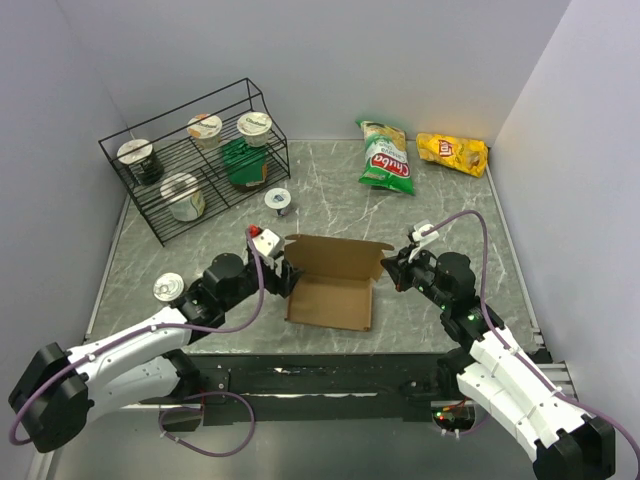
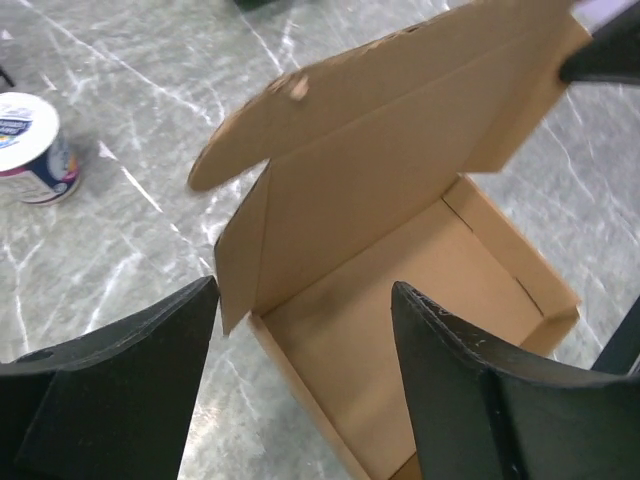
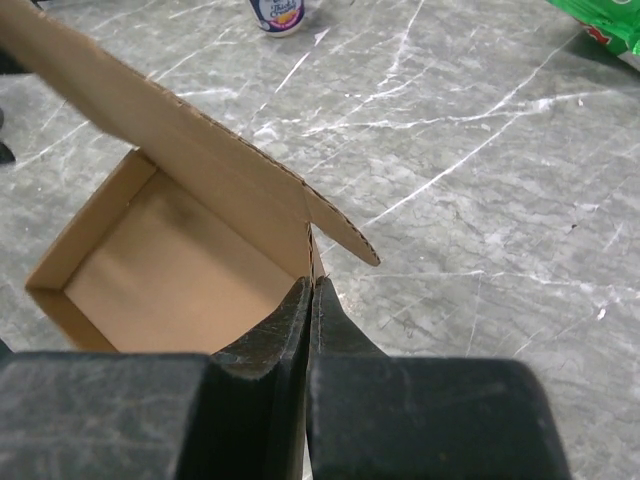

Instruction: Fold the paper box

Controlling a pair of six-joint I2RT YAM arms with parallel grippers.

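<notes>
The paper box (image 1: 331, 292) is plain brown cardboard, folded into a shallow tray with its lid flap standing up at the far side. It sits on the marble table between my arms. My left gripper (image 1: 288, 277) is open at the box's left wall; in the left wrist view the fingers (image 2: 150, 370) straddle that wall, apart from the box (image 2: 400, 290). My right gripper (image 1: 390, 271) is shut on the small side flap at the right end of the raised lid; in the right wrist view the jaws (image 3: 311, 300) pinch the thin cardboard edge of the box (image 3: 180, 270).
A black wire rack (image 1: 195, 165) with cups and a green packet stands at the back left. A green chip bag (image 1: 386, 160) and a yellow one (image 1: 453, 152) lie at the back right. Small cups sit at centre back (image 1: 277, 200) and near left (image 1: 168, 288).
</notes>
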